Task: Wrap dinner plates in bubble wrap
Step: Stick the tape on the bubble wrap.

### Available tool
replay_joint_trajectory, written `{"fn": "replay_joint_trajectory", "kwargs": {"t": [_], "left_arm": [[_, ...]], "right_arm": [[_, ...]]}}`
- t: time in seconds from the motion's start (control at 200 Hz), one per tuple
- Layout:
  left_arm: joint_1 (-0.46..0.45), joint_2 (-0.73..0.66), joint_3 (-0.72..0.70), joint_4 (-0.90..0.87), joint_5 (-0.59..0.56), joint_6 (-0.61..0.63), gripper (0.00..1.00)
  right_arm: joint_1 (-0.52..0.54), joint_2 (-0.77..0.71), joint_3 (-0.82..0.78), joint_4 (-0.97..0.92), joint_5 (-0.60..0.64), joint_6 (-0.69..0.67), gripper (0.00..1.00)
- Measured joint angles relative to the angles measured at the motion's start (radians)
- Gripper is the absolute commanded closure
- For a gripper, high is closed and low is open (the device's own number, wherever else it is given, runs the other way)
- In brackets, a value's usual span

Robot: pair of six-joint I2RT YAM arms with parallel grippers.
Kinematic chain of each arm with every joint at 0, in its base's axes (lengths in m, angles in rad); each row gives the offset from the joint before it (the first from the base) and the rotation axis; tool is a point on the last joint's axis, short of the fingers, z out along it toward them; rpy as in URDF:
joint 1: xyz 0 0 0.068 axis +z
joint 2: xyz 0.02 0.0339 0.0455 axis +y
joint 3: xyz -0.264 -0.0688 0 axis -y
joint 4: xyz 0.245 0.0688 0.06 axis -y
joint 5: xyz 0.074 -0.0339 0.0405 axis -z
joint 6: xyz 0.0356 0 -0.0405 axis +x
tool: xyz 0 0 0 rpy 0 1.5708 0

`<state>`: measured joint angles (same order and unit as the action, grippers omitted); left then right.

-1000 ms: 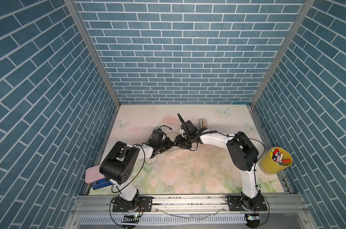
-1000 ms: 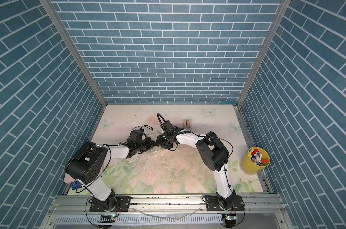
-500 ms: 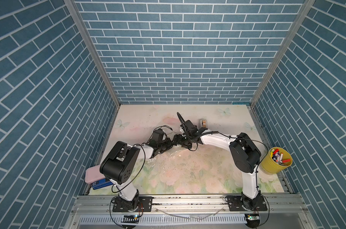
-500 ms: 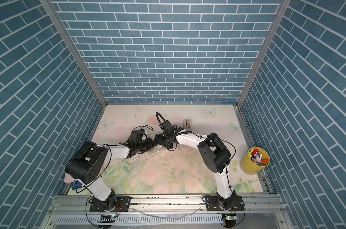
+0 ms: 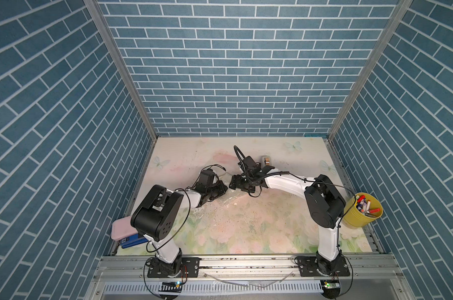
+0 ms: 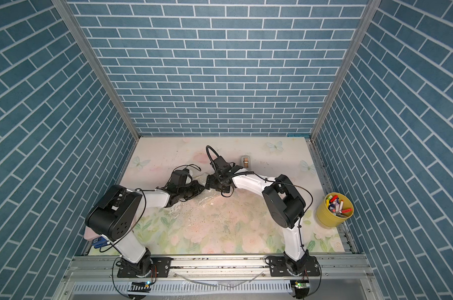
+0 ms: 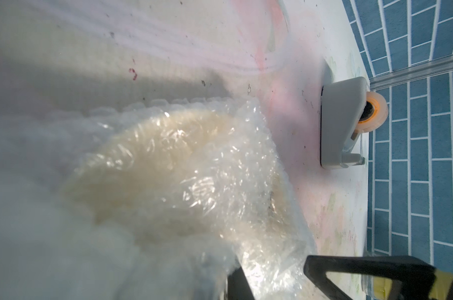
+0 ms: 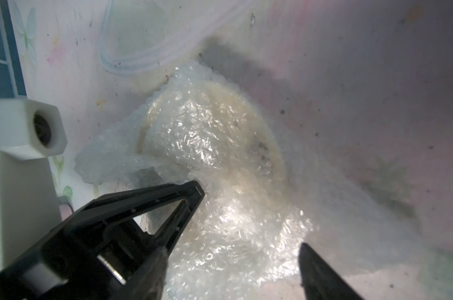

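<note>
The pale cream dinner plate (image 8: 220, 111) lies under the clear bubble wrap (image 8: 235, 233), with dark specks showing through near its rim. From the left wrist the plate (image 7: 142, 168) also shows through folded wrap (image 7: 220, 161). In both top views the arms hide the plate, and the wrap (image 5: 207, 210) (image 6: 191, 207) spreads glinting on the floral table. My left gripper (image 5: 221, 188) (image 6: 198, 188) (image 7: 272, 272) is shut on a bunch of the wrap. My right gripper (image 5: 232, 184) (image 6: 208, 181) (image 8: 250, 218) faces it closely, open, straddling the wrapped plate, with one fingertip (image 8: 198, 191) touching the wrap.
A grey tape dispenser (image 5: 266, 160) (image 6: 245, 161) (image 7: 342, 124) stands just behind the grippers. A yellow bucket of markers (image 5: 361, 214) (image 6: 334, 211) sits at the right edge. A pink case on a blue thing (image 5: 121, 228) lies at the front left. Brick walls enclose three sides.
My right gripper has edged a little up and rightward, away from the left gripper, and its jaws have changed width. The left arm has not moved.
</note>
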<state>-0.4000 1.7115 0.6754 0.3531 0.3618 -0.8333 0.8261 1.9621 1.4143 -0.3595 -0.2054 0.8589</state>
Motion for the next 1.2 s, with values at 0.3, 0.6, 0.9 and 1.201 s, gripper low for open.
{"fn": "replay_joint_trajectory", "kwargs": {"t": [0.3,0.6,0.9,1.201], "left_arm": [[0.0,0.003,0.007,-0.007,0.001,0.0,0.87],[0.0,0.004,0.011,-0.015,0.001,0.002,0.87],[-0.001,0.006,0.016,-0.019,0.002,0.004,0.87],[-0.001,0.007,0.016,-0.019,0.002,0.004,0.87]], "right_arm": [[0.002,-0.054,0.002,0.005,-0.006,-0.024,0.9],[0.002,-0.02,-0.05,0.06,-0.035,-0.018,1.0],[0.002,0.026,-0.111,0.126,-0.06,-0.007,1.0],[-0.003,0.016,-0.061,0.043,-0.039,-0.027,1.0]]}}
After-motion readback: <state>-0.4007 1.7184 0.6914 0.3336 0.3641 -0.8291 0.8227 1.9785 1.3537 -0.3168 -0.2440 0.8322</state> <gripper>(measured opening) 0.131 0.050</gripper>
